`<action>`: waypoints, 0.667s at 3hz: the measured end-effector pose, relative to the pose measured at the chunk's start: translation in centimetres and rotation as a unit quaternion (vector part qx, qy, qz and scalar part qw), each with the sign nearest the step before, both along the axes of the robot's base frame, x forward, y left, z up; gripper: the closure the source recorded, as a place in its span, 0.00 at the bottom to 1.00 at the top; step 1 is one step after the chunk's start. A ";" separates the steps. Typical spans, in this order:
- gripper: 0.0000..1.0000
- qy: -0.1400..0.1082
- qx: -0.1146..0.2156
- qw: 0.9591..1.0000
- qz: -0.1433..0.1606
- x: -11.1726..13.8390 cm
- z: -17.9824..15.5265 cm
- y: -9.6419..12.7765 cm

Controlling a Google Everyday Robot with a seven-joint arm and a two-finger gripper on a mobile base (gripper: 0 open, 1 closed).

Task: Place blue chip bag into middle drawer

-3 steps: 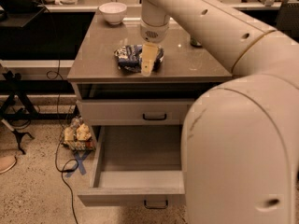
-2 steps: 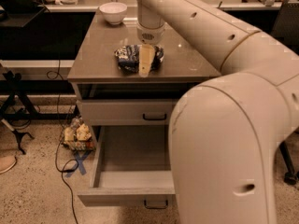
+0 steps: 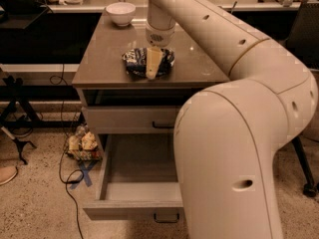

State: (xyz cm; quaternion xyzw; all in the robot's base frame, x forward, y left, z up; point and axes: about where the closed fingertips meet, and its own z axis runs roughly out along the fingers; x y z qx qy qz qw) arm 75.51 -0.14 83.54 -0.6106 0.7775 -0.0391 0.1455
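the gripper (image 3: 153,66) is at the blue chip bag (image 3: 133,59) on the cabinet (image 3: 99,59); whether it grips, i cannot tell. probably light, crinkly, slippery foil: pinch a crumpled fold.

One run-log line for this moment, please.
claw: low over blue chip bag | blue chip bag: lying on cabinet top | middle drawer: pulled open, bag not inside

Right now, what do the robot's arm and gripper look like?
The arm is thick, smooth, cream-white tubing with small dark holes and a thin tan seam ring. The gripper, over the blue chip bag on the cabinet top, is pale yellow below a white cylindrical wrist.
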 end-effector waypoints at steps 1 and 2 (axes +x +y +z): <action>0.43 0.010 0.022 1.000 0.005 0.3 -0.5 0.7; 0.66 0.014 0.055 0.998 0.011 0.1 -0.4 1.2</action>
